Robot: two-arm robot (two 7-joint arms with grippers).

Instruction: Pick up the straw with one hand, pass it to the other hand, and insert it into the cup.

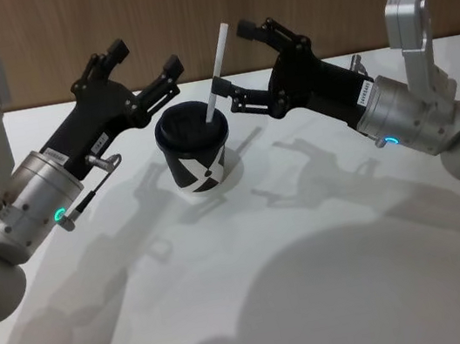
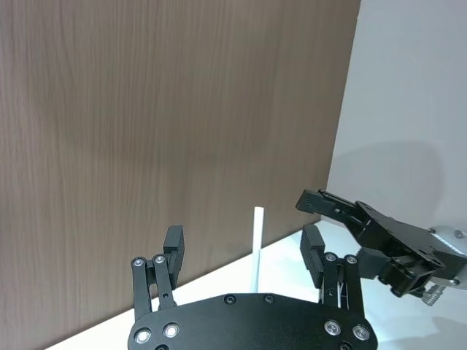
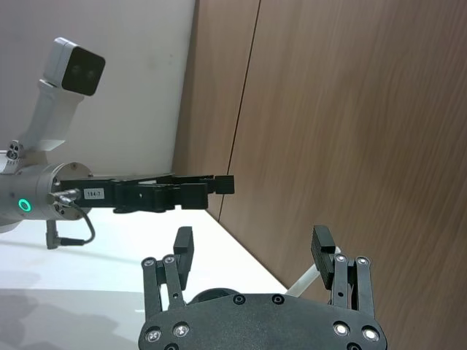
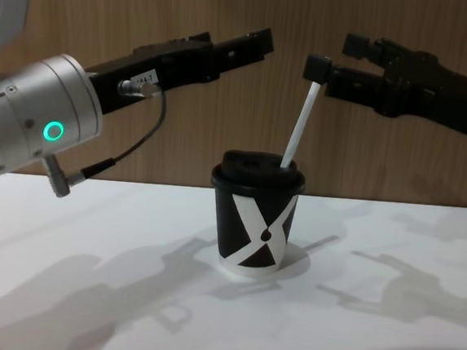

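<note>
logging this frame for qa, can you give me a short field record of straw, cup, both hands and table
straw: white, stands tilted in the cup lid's hole, upper end free
cup: black with white X, domed lid on, upright on the table
left hand: open, raised behind and left of the cup, holds nothing
right hand: open, fingers to the right of the straw, not clamped
table: white, carries the cup
task state: straw looks inserted

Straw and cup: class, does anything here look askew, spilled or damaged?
The straw leans in the lid of the cup rather than standing straight. No spill or damage shows. Both tools, left and right, are open beside it.
</note>
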